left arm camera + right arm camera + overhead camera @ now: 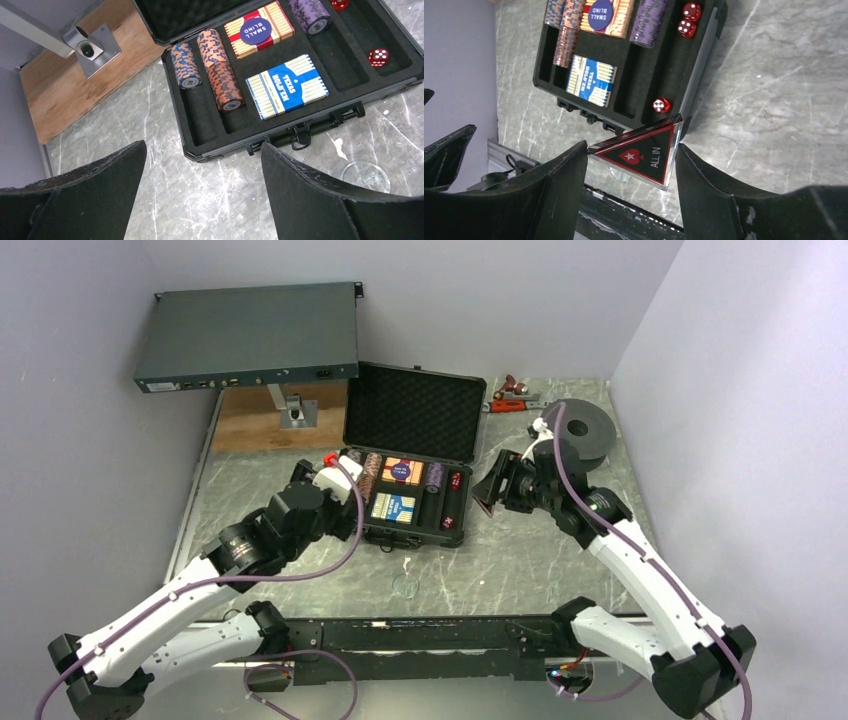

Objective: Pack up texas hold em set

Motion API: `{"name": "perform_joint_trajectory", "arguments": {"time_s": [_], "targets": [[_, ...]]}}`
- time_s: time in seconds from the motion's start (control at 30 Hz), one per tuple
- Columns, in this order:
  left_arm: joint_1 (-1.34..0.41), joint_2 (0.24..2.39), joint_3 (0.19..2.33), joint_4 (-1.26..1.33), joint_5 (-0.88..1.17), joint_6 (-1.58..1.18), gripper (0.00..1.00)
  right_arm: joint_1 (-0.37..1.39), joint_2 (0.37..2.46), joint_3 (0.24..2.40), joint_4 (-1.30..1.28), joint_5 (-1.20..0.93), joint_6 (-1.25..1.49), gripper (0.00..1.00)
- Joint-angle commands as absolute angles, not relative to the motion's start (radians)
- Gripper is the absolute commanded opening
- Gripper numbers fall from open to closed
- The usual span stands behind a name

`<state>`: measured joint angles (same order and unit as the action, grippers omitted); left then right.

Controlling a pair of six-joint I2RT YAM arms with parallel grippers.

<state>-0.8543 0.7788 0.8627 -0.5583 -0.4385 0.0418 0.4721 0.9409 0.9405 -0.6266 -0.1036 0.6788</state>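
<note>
Right claw (pixel 631 150) is closed partway on the triangular marker (pixel 644 155), which is held just beside the right-hand wall of the open case (pixel 704 60). Free foam slots around the lone die (pixel 661 105) are found to its left, nearest this arm. Left claw (pixel 202 147) is spread wide and empty at the case's left end.

The table (pixel 520 570) is viewed from above and behind; both wrist views are aimed down from close by, and the case (pixel 415 420) is shared by all.
</note>
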Motion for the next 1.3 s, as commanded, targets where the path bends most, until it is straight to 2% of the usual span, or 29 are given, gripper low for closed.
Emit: {"name": "perform_joint_trajectory", "arguments": {"time_s": [0.0, 0.3, 0.67, 1.27], "targets": [[-0.857, 0.792, 0.904, -0.557, -0.502, 0.033, 0.90, 0.472, 1.007, 1.024, -0.525, -0.168, 0.648, 0.00], [-0.824, 0.813, 0.928, -0.598, -0.678, -0.039, 0.93, 0.492, 1.178, 1.125, -0.534, -0.185, 0.646, 0.00], [-0.753, 0.766, 0.932, -0.618, -0.810, -0.088, 1.00, 0.588, 1.413, 1.301, -0.569, -0.163, 0.672, 0.00], [-0.723, 0.704, 0.917, -0.593, -0.813, -0.083, 1.00, 0.777, 1.779, 1.624, -0.747, -0.053, 0.767, 0.00]]}}
